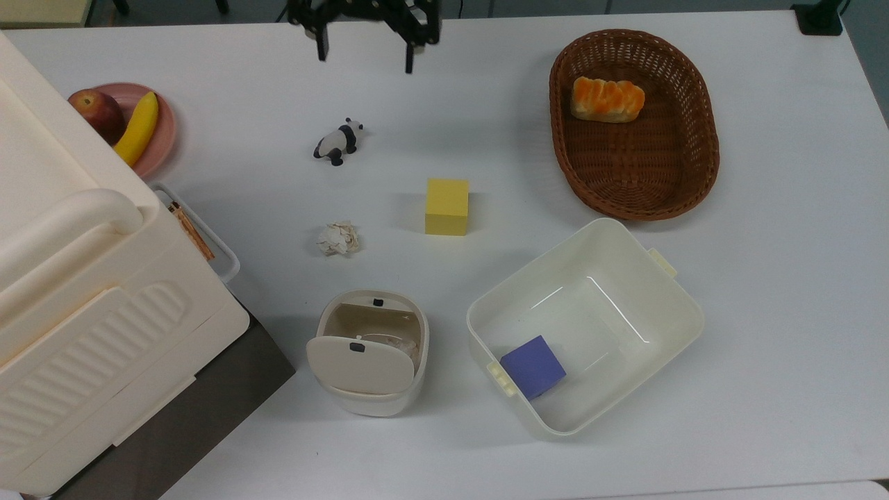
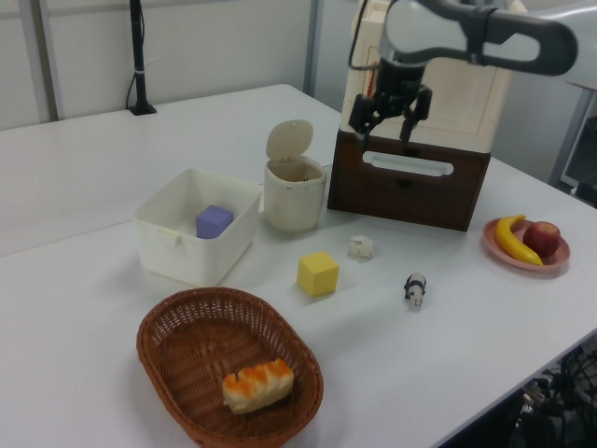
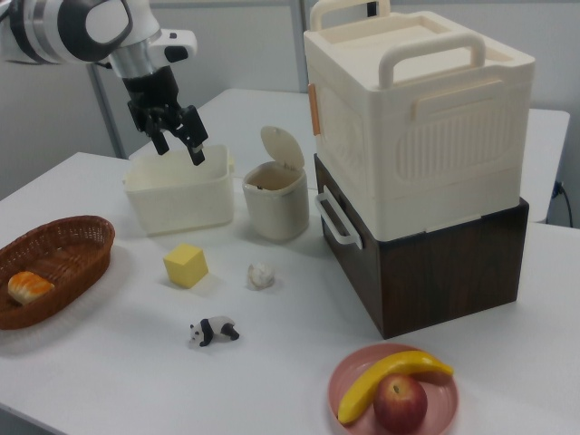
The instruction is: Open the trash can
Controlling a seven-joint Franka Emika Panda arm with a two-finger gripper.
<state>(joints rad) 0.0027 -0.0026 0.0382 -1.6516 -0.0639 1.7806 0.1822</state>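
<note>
Top view: I see the trash can on the worktop, lid raised, between the big cream box and the lidless tub. My pincer hangs well apart, spread wide, gripping nothing, beyond the panda figure.

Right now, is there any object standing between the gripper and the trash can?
Nothing blocks it from above. The gripper hangs open, high over the table's far side. On the table between it and the trash can, whose lid is already up, lie a toy panda and a crumpled paper ball, both low.
</note>
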